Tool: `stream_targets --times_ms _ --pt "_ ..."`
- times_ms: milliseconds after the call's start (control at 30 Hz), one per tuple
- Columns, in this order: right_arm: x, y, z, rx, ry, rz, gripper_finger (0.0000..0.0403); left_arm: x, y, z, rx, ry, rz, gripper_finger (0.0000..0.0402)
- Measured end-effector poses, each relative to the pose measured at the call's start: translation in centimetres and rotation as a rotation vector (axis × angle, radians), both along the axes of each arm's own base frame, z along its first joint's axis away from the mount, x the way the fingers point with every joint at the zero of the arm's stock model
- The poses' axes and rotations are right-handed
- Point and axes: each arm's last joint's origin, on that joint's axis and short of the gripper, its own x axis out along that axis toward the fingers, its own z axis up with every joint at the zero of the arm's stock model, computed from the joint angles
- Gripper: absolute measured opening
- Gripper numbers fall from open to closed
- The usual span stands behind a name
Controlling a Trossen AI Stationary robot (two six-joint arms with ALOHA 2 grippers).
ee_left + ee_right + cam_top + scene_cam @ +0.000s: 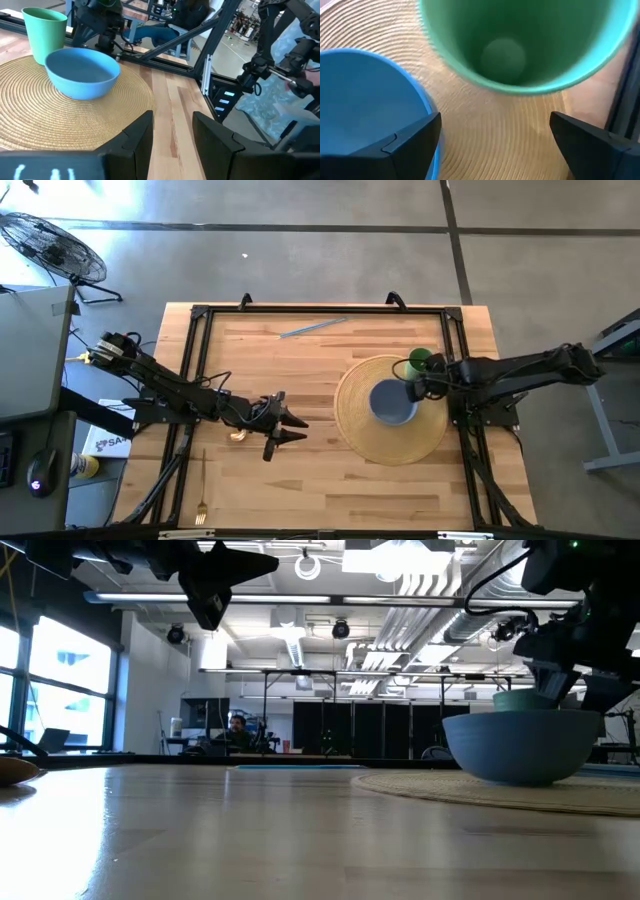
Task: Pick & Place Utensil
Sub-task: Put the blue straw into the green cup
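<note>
The left tool (292, 427) hung spread apart over the wooden bench (300, 480). The thin gold fork (201, 486) lay at the lower left, seen only from above. The right tool (492, 135) gaped wide by the green plastic cup (520, 45) and round blue bowl (392, 401).

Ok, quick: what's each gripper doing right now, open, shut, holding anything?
Left gripper: open, holding nothing, over bare table.
Right gripper: open, holding nothing, above the green cup beside the blue bowl.

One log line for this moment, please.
left gripper: open, empty, raised mid-table | right gripper: open above green cup | blue bowl: on woven mat | fork: untouched
</note>
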Motion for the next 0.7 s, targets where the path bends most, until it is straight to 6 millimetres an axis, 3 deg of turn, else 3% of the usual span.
stream_targets --times_ms 367,700 --pt "-0.2 0.6 4.1 0.06 0.024 0.014 0.0364 0.0 0.0 0.0 0.001 0.002 -0.002 0.0136" --pt "1.2 2.8 7.6 0.095 -0.198 0.16 0.0364 0.0 0.0 0.0 0.002 0.004 -0.002 0.0136"
